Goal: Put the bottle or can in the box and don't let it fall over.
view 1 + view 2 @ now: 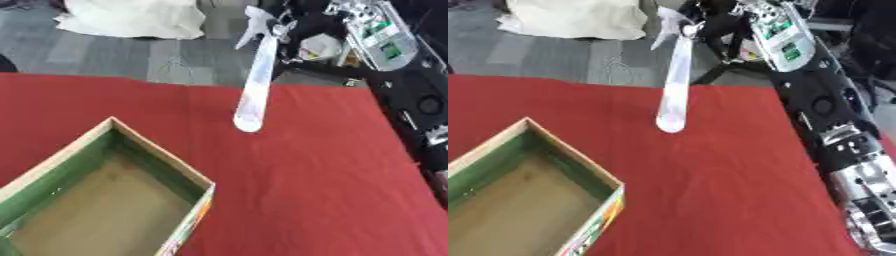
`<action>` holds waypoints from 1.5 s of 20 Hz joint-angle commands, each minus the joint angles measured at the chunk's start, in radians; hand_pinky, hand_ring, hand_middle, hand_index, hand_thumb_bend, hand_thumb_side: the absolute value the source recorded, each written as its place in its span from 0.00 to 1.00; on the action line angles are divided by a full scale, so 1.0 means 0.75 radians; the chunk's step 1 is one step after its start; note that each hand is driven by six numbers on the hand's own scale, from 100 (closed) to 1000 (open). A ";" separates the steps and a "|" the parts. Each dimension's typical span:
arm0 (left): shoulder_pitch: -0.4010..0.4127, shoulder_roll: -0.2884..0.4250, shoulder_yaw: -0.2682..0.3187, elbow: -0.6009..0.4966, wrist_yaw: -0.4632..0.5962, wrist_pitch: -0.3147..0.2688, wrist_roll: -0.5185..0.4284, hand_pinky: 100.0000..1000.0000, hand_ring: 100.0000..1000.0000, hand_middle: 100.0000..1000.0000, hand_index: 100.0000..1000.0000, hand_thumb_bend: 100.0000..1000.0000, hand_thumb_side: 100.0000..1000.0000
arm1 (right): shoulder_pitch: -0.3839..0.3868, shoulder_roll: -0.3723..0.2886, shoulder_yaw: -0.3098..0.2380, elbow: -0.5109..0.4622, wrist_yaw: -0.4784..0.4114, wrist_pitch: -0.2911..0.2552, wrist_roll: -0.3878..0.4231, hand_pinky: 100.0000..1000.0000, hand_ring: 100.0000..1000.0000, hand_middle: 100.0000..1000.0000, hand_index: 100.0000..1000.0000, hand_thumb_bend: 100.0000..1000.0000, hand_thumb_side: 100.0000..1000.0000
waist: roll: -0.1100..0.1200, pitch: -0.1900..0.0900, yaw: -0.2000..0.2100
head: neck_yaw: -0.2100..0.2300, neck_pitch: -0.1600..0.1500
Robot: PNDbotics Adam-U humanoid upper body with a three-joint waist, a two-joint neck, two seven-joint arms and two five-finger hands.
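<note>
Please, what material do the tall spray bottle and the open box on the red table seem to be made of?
The spray bottle looks like pale, translucent plastic with a smooth finish; the red cloth shows faintly through its base. Its trigger head is white, probably plastic too. The box seems to be cardboard: raw brown edges and a matte brown floor, greenish inner walls, and colourful print on its outer side.

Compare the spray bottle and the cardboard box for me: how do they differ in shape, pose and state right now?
The spray bottle is tall, slim and pale, while the box is wide and low with green inner walls. The bottle is held by its trigger head in my right gripper near the table's far edge; the box sits at the near left corner. The bottle is closed by a trigger head; the box is open-topped and empty. Only the box rests on the red cloth; the two are well apart.
</note>
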 commanded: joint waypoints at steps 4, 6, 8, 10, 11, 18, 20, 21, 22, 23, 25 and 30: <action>-0.006 0.011 0.019 -0.027 -0.008 -0.004 -0.001 0.67 0.72 0.72 0.71 0.00 0.72 | -0.025 -0.043 0.001 -0.037 0.027 -0.028 0.034 0.73 0.53 0.55 0.67 0.03 0.00 | 0.005 -0.027 0.001 | -0.006 -0.011; -0.005 0.010 0.019 -0.027 -0.008 -0.003 0.000 0.67 0.72 0.72 0.71 0.00 0.72 | -0.026 -0.042 0.001 -0.038 0.034 -0.031 0.043 0.73 0.54 0.55 0.67 0.04 0.00 | 0.004 -0.027 0.001 | -0.008 -0.011; -0.005 0.009 0.019 -0.027 -0.008 -0.003 -0.001 0.68 0.72 0.72 0.71 0.00 0.72 | -0.027 -0.040 0.001 -0.038 0.041 -0.032 0.050 0.72 0.54 0.55 0.67 0.05 0.00 | 0.002 -0.026 0.002 | -0.009 -0.012; -0.006 0.009 0.019 -0.027 -0.009 -0.003 -0.001 0.68 0.72 0.72 0.71 0.00 0.72 | -0.027 -0.038 0.001 -0.039 0.043 -0.032 0.050 0.72 0.53 0.55 0.67 0.04 0.00 | 0.001 -0.026 0.003 | -0.009 -0.013; -0.005 0.009 0.020 -0.027 -0.009 -0.003 -0.001 0.68 0.72 0.72 0.71 0.00 0.72 | -0.027 -0.037 0.000 -0.039 0.042 -0.032 0.050 0.71 0.53 0.54 0.66 0.04 0.00 | 0.000 -0.026 0.004 | -0.010 -0.013; -0.005 0.007 0.020 -0.027 -0.010 -0.001 -0.001 0.68 0.72 0.72 0.71 0.00 0.72 | -0.028 -0.035 -0.001 -0.044 0.034 -0.036 0.030 0.65 0.41 0.42 0.55 0.01 0.00 | -0.006 -0.025 0.005 | -0.011 -0.008; -0.004 0.006 0.020 -0.027 -0.011 0.000 -0.001 0.68 0.72 0.72 0.71 0.00 0.72 | -0.028 -0.035 -0.002 -0.045 0.031 -0.038 0.017 0.64 0.39 0.39 0.51 0.00 0.00 | -0.006 -0.025 0.005 | -0.010 -0.008; -0.003 0.006 0.020 -0.027 -0.011 0.000 -0.002 0.68 0.72 0.72 0.71 0.00 0.72 | -0.027 -0.035 -0.003 -0.045 0.028 -0.039 0.011 0.63 0.37 0.37 0.50 0.00 0.00 | -0.007 -0.026 0.005 | -0.010 -0.008; -0.003 0.006 0.019 -0.027 -0.012 0.001 -0.003 0.68 0.72 0.72 0.71 0.00 0.72 | -0.027 -0.036 -0.004 -0.046 0.026 -0.039 0.003 0.63 0.37 0.36 0.49 0.00 0.00 | -0.007 -0.026 0.005 | -0.011 -0.007; -0.003 0.006 0.019 -0.027 -0.013 0.002 -0.005 0.68 0.72 0.72 0.71 0.00 0.72 | -0.027 -0.036 -0.004 -0.046 0.022 -0.039 -0.006 0.62 0.36 0.35 0.48 0.00 0.00 | -0.007 -0.026 0.005 | -0.010 -0.007; -0.002 0.006 0.020 -0.027 -0.014 0.004 -0.006 0.68 0.72 0.72 0.71 0.00 0.72 | -0.026 -0.037 -0.004 -0.048 0.015 -0.043 -0.019 0.61 0.35 0.34 0.47 0.00 0.00 | -0.008 -0.027 0.005 | -0.010 -0.007; -0.002 0.006 0.022 -0.027 -0.014 0.004 -0.004 0.68 0.72 0.71 0.71 0.00 0.72 | -0.023 -0.040 -0.002 -0.050 0.008 -0.055 -0.031 0.60 0.33 0.31 0.44 0.00 0.00 | -0.007 -0.033 0.002 | -0.011 -0.003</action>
